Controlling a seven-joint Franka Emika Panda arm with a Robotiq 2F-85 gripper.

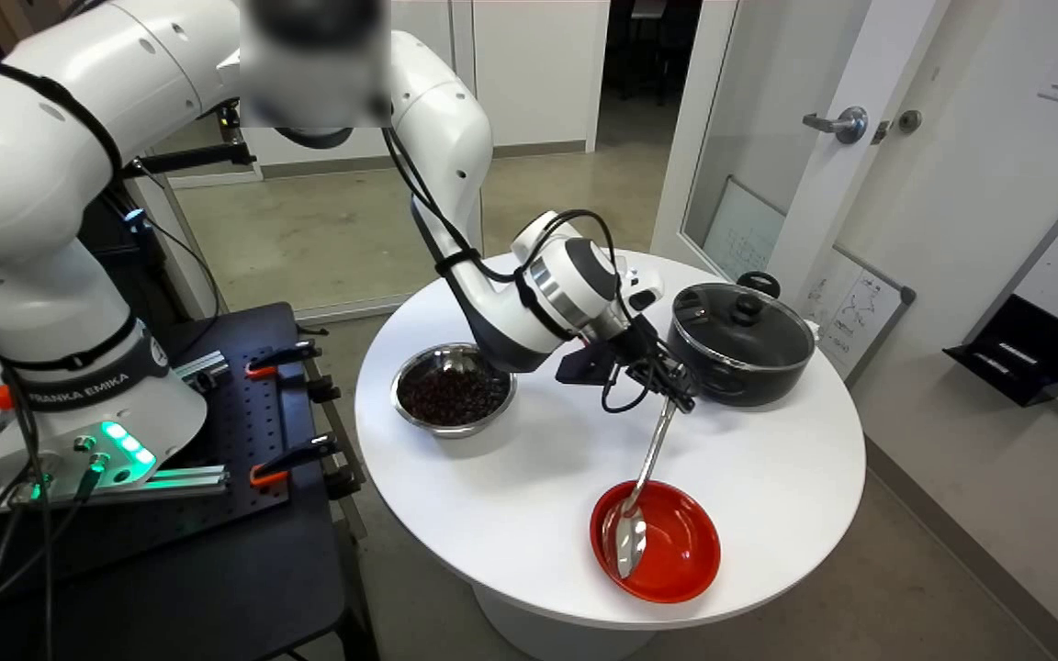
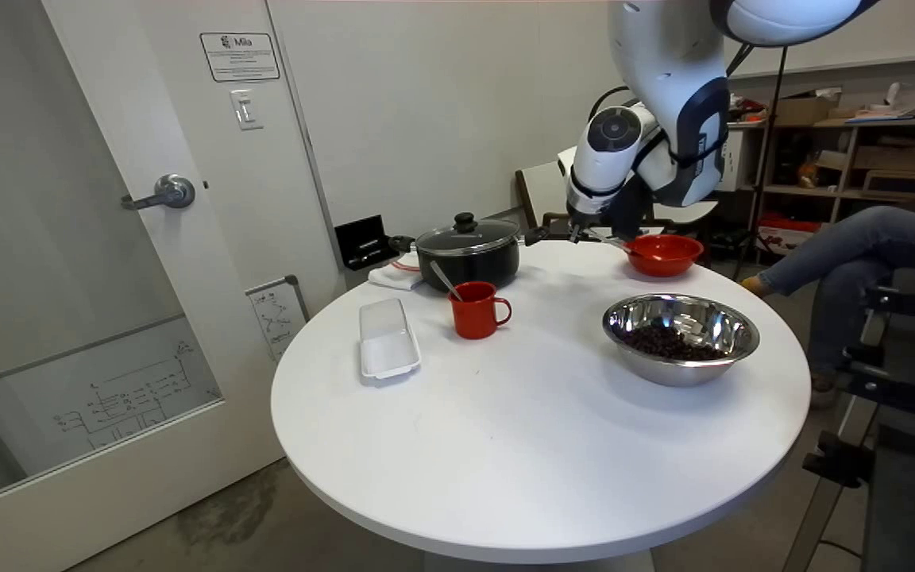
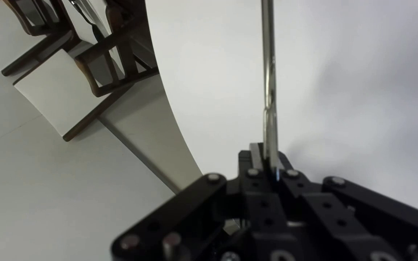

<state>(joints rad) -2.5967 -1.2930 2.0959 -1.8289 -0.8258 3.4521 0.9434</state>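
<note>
"What is the gripper (image 1: pixel 679 401) holding, right of centre in the frame?"

"A spoon (image 1: pixel 648 462), all shiny metal, with a slim, smooth handle (image 3: pixel 270 72) and a long oval head (image 1: pixel 630 542). The fingers (image 3: pixel 245 163) are pinched tight on the handle near its end; the wrist view shows that low in the frame."

"Where is the head, then?"

"Inside the red bowl (image 1: pixel 685 542), near the bottom of the frame and a bit right of centre. The bowl is round and glossy. Whether the metal touches its wall, I can't tell."

"And which way does the spoon point?"

"The long axis runs from the gripper down and slightly left, head toward the bottom edge, gripped end raised. In the wrist view the handle goes almost straight up to the top edge. In an exterior view the handle (image 2: pixel 607 238) slopes gently down to the right."

"What's around it?"

"A smooth, round white table (image 1: pixel 529 514). On it, in both exterior views, a polished steel bowl (image 2: pixel 680 372) of small dark pieces (image 2: pixel 668 342), and a black pot (image 1: pixel 740 384) under a clear glass lid (image 1: pixel 708 317). Left of centre in an exterior view: a cylindrical red mug (image 2: pixel 473 311) and an oblong white dish (image 2: pixel 390 353)."
</note>
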